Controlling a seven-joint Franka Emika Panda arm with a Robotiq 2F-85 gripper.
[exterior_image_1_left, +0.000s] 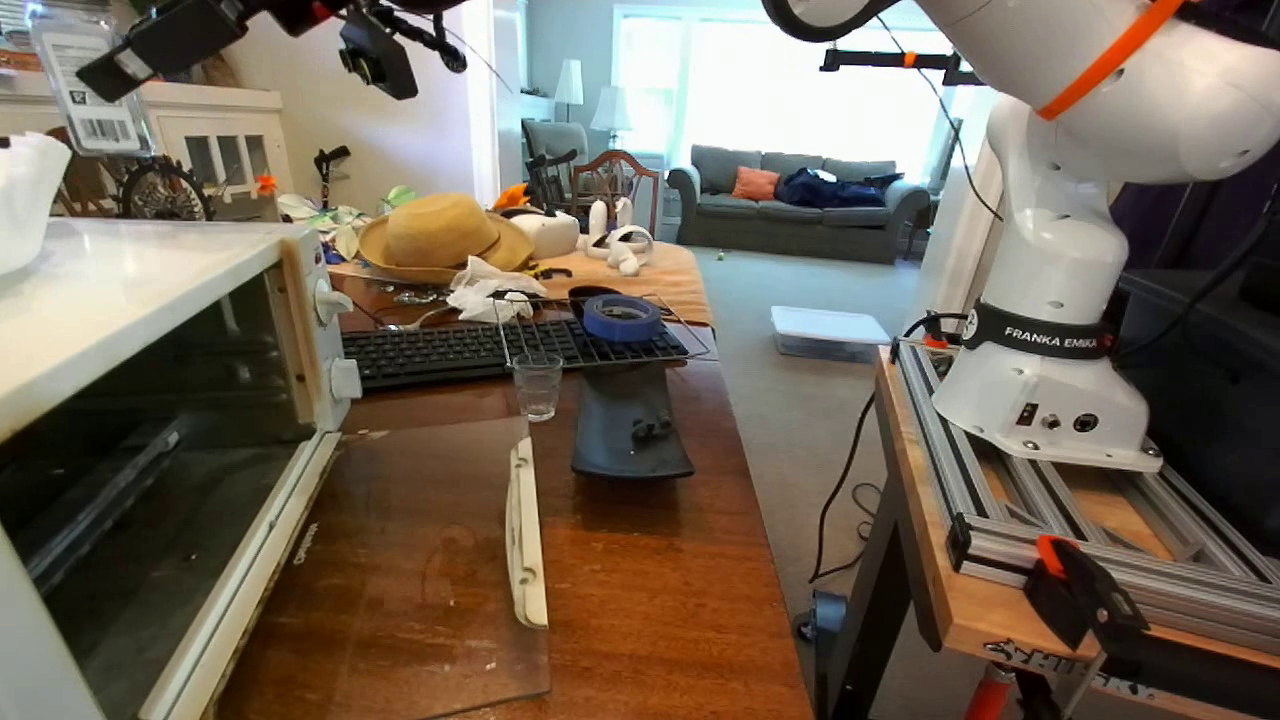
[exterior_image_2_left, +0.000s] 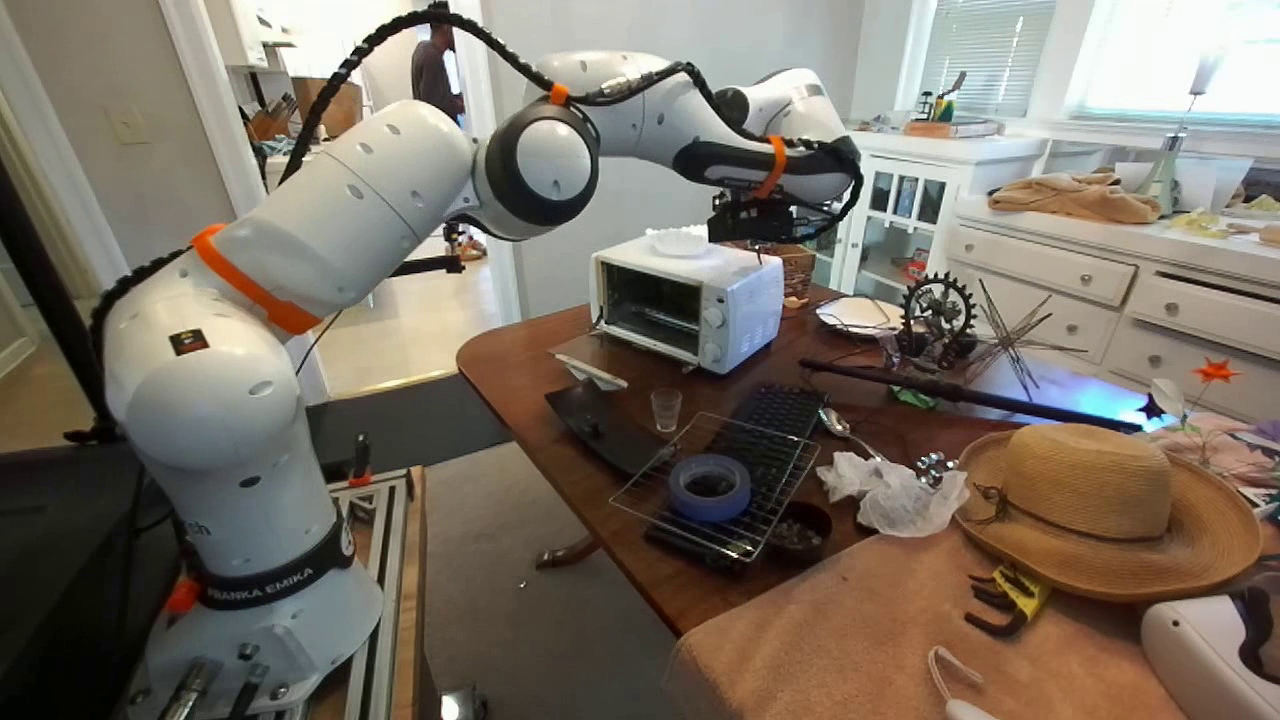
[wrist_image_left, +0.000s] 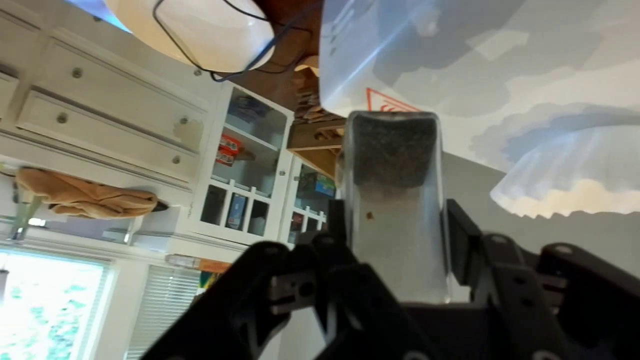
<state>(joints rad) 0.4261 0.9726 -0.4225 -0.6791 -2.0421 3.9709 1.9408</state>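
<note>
My gripper (wrist_image_left: 397, 225) is shut on a clear plastic container (wrist_image_left: 395, 200), with one finger pad along each side. A dark patch shows at the container's far end. In an exterior view the container (exterior_image_1_left: 90, 90) hangs tilted at the upper left, its label and barcode showing. The gripper is above a white toaster oven (exterior_image_2_left: 745, 310), whose glass door (exterior_image_1_left: 420, 560) is folded down open. A white fluted paper cup (exterior_image_1_left: 25, 200) stands on the oven top beside the container; it also shows in the wrist view (wrist_image_left: 575, 170). The arm hides the container in an exterior view.
On the wooden table (exterior_image_1_left: 650, 590) are a clear glass (exterior_image_1_left: 538, 385), a black curved tray (exterior_image_1_left: 625, 425), a keyboard (exterior_image_1_left: 430, 355) and a wire rack (exterior_image_2_left: 640, 497) bearing blue tape (exterior_image_2_left: 709, 487). A straw hat (exterior_image_2_left: 1090, 490) and a white plate (exterior_image_2_left: 860, 315) lie farther along.
</note>
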